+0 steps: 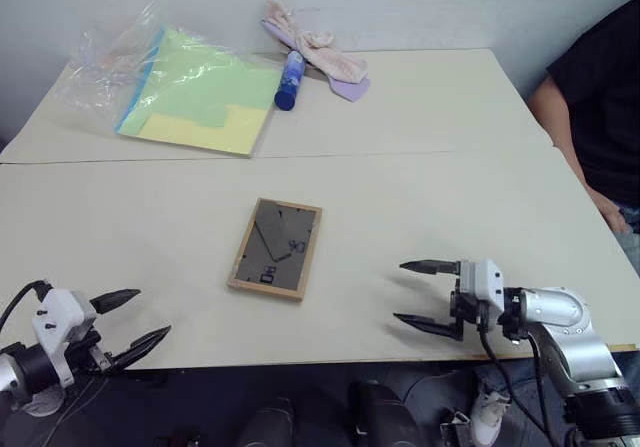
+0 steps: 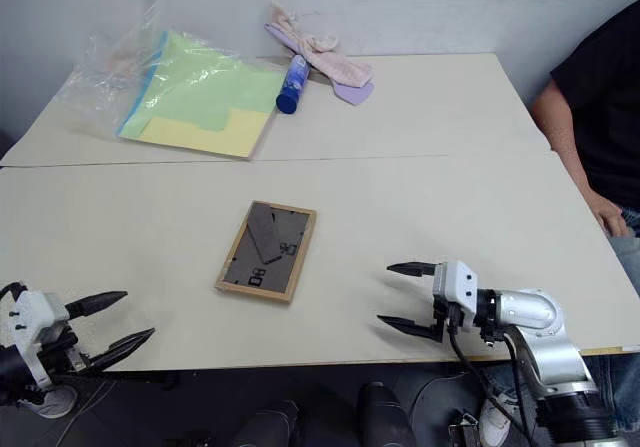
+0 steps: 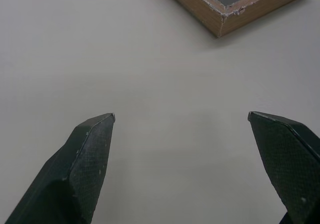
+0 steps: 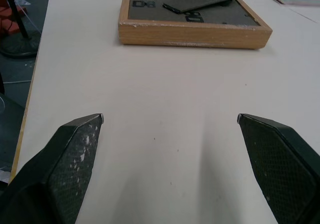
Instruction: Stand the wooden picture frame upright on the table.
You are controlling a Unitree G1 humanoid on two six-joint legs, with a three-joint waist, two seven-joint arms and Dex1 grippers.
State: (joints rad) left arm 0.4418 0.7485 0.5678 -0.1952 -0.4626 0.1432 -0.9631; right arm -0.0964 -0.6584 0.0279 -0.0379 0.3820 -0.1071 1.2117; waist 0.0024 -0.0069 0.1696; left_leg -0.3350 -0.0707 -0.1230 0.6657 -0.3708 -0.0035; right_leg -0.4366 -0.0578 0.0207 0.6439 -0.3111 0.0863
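While both arms hang at the near edge of the table, nothing of the task shows as done: the wooden picture frame lies flat, picture side down, with its dark grey back turned up and the fold-out stand lifted a little off that back.

Taking the frame as the landmark, the left gripper sits nearer than it, off towards the robot's left and at the table's near edge, with its two black fingers spread wide and nothing between them. In the left wrist view those fingers point across bare tabletop towards one corner of the frame. The right gripper is off to the frame's right and slightly nearer, well apart from it, its fingers likewise spread wide and empty; the right wrist view looks straight at one side edge of the frame across open table.

Neither gripper touches the frame. By my reading, everything is left to do: reach in, take the frame by its wooden edges, tip it up and set it down resting on its stand.

Beyond the frame runs the table's seam, and further still lie a plastic bag of coloured paper, a blue tube and a pink cloth. A person sits at the far right.
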